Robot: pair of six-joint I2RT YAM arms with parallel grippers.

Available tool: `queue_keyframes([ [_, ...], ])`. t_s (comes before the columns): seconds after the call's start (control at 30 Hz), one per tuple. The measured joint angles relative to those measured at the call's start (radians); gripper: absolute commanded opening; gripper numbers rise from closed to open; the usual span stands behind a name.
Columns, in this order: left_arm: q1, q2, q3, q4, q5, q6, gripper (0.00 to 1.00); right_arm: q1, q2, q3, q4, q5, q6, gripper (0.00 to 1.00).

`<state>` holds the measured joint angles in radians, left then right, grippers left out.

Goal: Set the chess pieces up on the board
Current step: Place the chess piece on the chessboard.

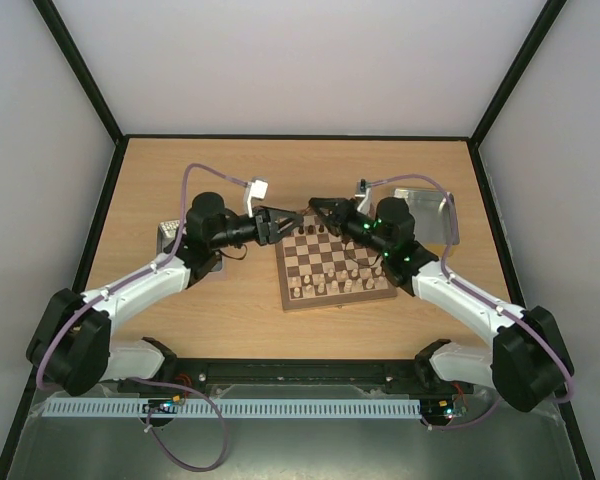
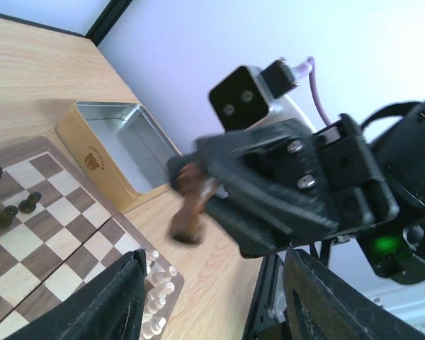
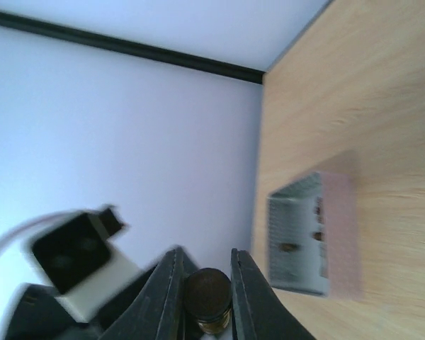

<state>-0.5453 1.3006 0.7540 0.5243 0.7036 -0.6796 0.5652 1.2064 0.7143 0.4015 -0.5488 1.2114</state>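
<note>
The board (image 1: 332, 299) lies mid-table between the arms. Cream pieces (image 1: 325, 286) fill its near rows, and a few dark chess pieces (image 1: 311, 232) stand at its far edge. Both grippers meet above the far left corner. My right gripper (image 3: 205, 296) is shut on a dark brown chess piece (image 3: 207, 294); in the left wrist view this piece (image 2: 190, 207) hangs tilted from the right gripper (image 2: 223, 173), above the table beside the board (image 2: 53, 237). My left gripper (image 2: 212, 297) is open just below it, with nothing between its fingers (image 2: 106, 301).
A metal tin (image 2: 117, 138) sits beyond the board's right side, also in the top view (image 1: 428, 215). Another tin (image 3: 308, 237) holding small dark pieces lies left of the board (image 1: 170, 235). A few dark pieces (image 2: 18, 209) and two rows of cream pieces (image 2: 156, 297) stand on the board.
</note>
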Motion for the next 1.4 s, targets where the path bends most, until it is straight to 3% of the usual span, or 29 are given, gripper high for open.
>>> queue_keyframes([
  [0.23, -0.033, -0.003, -0.057, 0.124, -0.084, -0.200, 0.58, 0.000, -0.006, -0.027, 0.231, 0.046, 0.256, 0.07],
  [0.53, -0.046, 0.000, -0.066, 0.272, -0.159, -0.309, 0.62, 0.000, -0.006, -0.071, 0.329, 0.051, 0.421, 0.07],
  [0.8, -0.061, 0.061, -0.066, 0.346, -0.187, -0.373, 0.51, 0.000, -0.003, -0.074, 0.358, 0.050, 0.470, 0.07],
  [1.27, -0.078, 0.106, -0.063, 0.383, -0.192, -0.403, 0.57, 0.000, 0.006, -0.089, 0.340, 0.052, 0.459, 0.06],
  [1.4, -0.078, 0.106, -0.063, 0.384, -0.194, -0.401, 0.45, 0.000, 0.006, -0.089, 0.321, 0.055, 0.444, 0.06],
])
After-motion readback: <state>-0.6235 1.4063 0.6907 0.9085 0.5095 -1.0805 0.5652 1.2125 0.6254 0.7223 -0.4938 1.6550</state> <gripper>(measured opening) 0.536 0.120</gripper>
